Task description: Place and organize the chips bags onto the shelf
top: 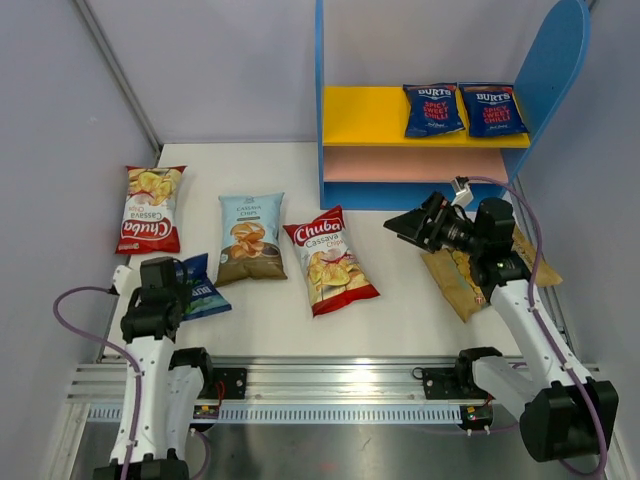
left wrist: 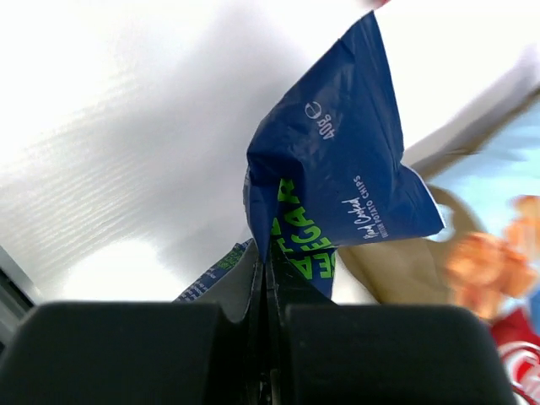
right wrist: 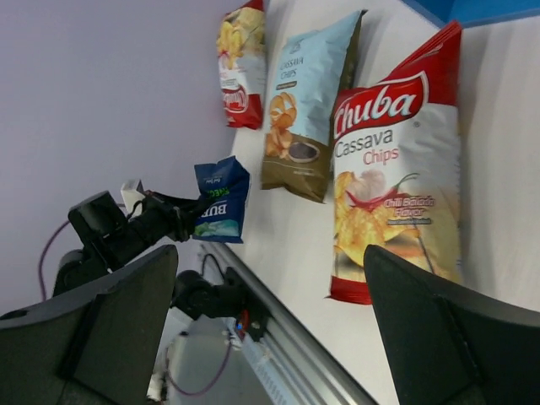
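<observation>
White tabletop (top: 270, 170) filled the enclosure between grey walls. The shelf (top: 330, 130) stood at its far side, with two Burts bags (top: 433, 110) lying side by side on the yellow upper board, their labels reading "Spicy Sweet Chilli". The left hand (left wrist: 268, 291) was pressed together on one edge of a third, dark blue bag (left wrist: 329, 186) near the front left corner of the tabletop, so the step in hand seemed to be the pickup of this bag. On it "40g", "Hand Cooked" and green letters ending in "EGAR" could be read. The right hand (top: 405, 225) hung spread and empty in front of the shelf, and a tan bag (top: 450, 285) with unreadable print lay partly under its arm. Between the arms lay a light blue bag (top: 250, 237) marked "Cassava Chips" and a red-white Chuba bag (top: 330, 262), marked "Chuba Cassava Chips"; another red-white bag lay beyond the left arm. The next move probably called for lifting the pinched bag clear and carrying it over the lying bags to the shelf. As the shelf stood far to the right, passing it to the right hand could be needed, and the thin grip could slip.
</observation>
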Robot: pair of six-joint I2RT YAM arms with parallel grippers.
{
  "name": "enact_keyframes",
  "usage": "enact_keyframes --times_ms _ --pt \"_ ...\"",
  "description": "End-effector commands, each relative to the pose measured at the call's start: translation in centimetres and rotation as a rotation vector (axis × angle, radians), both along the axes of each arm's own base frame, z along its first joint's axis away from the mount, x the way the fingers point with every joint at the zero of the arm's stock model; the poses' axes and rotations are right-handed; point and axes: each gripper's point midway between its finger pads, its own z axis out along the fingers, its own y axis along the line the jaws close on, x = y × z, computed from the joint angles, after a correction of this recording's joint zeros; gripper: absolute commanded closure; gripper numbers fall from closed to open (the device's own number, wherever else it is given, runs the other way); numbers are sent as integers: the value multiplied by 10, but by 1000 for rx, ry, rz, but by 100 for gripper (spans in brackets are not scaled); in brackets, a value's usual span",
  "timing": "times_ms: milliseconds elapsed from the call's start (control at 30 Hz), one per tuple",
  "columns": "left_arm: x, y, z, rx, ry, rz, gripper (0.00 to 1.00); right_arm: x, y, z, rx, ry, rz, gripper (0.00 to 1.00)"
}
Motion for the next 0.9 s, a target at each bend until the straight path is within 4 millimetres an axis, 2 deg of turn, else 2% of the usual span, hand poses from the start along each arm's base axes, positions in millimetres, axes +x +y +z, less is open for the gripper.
enact_keyframes --times_ms 0,33,67,100,133,167,200,233,267,300,333,367,400,467,533,567,600,633,667,700,800,833,867 --pt "6 13 58 88 -119 13 100 -8 22 21 169 -16 99 1" --pt "5 12 65 92 -130 6 100 -8 27 26 190 -47 108 1" --pt "7 12 83 103 -174 -9 100 -17 42 25 211 -38 150 1" --pt "7 10 90 104 -197 -22 100 -23 52 20 238 0 170 0" --pt "11 8 101 110 -237 -40 100 -23 60 24 255 -24 163 1" --pt "13 1 111 102 -284 -81 100 -37 82 22 266 -5 221 1" --pt "15 -3 122 96 -330 -106 100 -42 90 19 277 1 232 0" --pt "23 -9 136 91 -400 -138 100 -39 95 29 324 -29 201 0" --pt "25 -15 145 72 -448 -162 100 -43 104 28 346 -29 203 1" --pt "32 -30 160 31 -533 -225 100 -57 117 24 362 -19 231 1" --pt "35 -38 168 -6 -577 -247 100 -55 123 33 391 -73 194 1" --pt "37 -50 175 -51 -613 -293 100 -59 129 33 389 -91 195 1" --pt "41 -59 188 -81 -671 -334 100 -73 143 32 368 -133 235 1" --pt "44 -77 199 -154 -718 -406 99 -73 153 35 367 -187 221 1" --pt "49 -87 212 -187 -763 -461 99 -84 166 39 382 -241 257 1" --pt "48 -91 215 -214 -780 -471 99 -83 175 30 368 -227 276 1" --pt "49 -100 224 -237 -819 -516 99 -84 181 35 372 -249 298 2" --pt "47 -104 225 -267 -836 -521 99 -89 188 36 379 -255 321 2" --pt "45 -108 228 -286 -849 -542 99 -88 196 28 366 -250 328 2" --pt "44 -111 233 -292 -869 -553 99 -87 201 33 365 -282 334 2" --pt "40 -117 240 -290 -882 -591 100 -92 225 32 320 -319 377 1" --pt "39 -118 241 -284 -885 -601 100 -91 233 24 295 -311 389 1" --pt "39 -120 241 -290 -882 -609 100 -95 242 34 299 -340 410 1"
